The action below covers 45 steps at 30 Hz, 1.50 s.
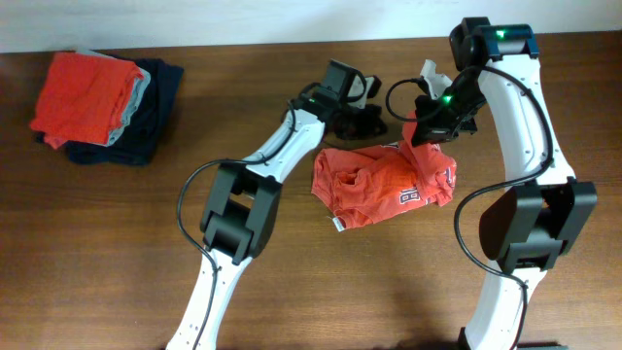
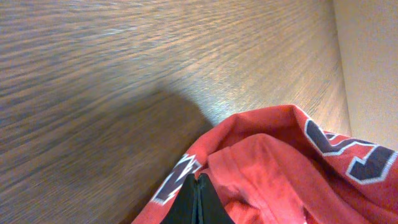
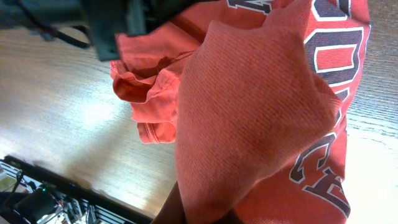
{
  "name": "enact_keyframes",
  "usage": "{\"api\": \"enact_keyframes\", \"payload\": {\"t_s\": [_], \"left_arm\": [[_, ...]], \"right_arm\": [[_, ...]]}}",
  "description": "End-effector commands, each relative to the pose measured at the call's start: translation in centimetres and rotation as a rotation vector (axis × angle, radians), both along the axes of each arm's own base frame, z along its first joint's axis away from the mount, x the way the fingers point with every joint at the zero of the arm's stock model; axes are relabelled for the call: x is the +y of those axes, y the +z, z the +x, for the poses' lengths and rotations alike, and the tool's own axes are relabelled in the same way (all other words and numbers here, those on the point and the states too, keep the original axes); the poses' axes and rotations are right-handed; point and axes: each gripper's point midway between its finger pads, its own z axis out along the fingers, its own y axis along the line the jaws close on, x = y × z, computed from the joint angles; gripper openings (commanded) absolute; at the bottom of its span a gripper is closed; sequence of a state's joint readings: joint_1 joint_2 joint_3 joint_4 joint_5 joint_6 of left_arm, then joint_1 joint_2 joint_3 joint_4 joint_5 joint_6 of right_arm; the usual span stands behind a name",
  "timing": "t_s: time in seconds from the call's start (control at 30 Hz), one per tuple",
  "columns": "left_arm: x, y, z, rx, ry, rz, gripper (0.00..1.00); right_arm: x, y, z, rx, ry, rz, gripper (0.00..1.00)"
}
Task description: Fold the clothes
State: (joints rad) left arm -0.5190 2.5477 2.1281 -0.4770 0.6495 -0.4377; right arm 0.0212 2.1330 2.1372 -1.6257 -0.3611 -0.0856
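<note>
Orange-red lettered T-shirt is lying bunched in the middle of the table, left gripper shut on nothing and right gripper pinched tight on its far edge.

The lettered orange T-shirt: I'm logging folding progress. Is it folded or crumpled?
Crumpled: the T-shirt lies in a wrinkled heap on the table, its lettering creased, one part held up by the right gripper.

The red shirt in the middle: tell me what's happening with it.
Only the right arm is on the shirt. The right arm has its jaws shut on a bunch at the far edge, lifted off the table. The left arm has its jaws shut on nothing, close by. The shirt is crumpled, not yet folded. A folded pile sits apart.
</note>
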Motion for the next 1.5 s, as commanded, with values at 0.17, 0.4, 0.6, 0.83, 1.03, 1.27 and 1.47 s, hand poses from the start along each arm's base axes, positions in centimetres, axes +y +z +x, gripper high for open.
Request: {"api": "enact_keyframes", "payload": {"t_s": [0.17, 0.4, 0.6, 0.83, 1.03, 1.27, 1.47], "left_arm": [[6.3, 0.0, 1.4, 0.018, 0.079, 0.170, 0.00], [11.2, -3.2, 0.2, 0.059, 0.126, 0.445, 0.00], [12.0, -3.5, -0.1, 0.058, 0.112, 0.477, 0.00], [12.6, -3.5, 0.1, 0.052, 0.102, 0.485, 0.01], [14.3, -3.8, 0.9, 0.038, 0.142, 0.537, 0.00], [15.7, -3.8, 1.6, 0.040, 0.171, 0.546, 0.00], [16.1, -3.9, 1.8, 0.041, 0.178, 0.549, 0.00]], "right_arm": [[0.7, 1.5, -0.1, -0.038, 0.010, -0.014, 0.04], [3.3, 1.5, -0.2, -0.057, 0.068, -0.015, 0.04], [5.9, 0.7, -0.5, -0.063, 0.142, -0.033, 0.04], [8.7, -1.9, -0.7, -0.039, 0.218, -0.055, 0.04], [11.4, -4.9, -1.8, -0.001, 0.280, -0.061, 0.04], [14.3, -7.0, -2.8, -0.012, 0.346, -0.059, 0.04], [16.1, -7.4, -3.0, -0.041, 0.387, -0.053, 0.05]]}}
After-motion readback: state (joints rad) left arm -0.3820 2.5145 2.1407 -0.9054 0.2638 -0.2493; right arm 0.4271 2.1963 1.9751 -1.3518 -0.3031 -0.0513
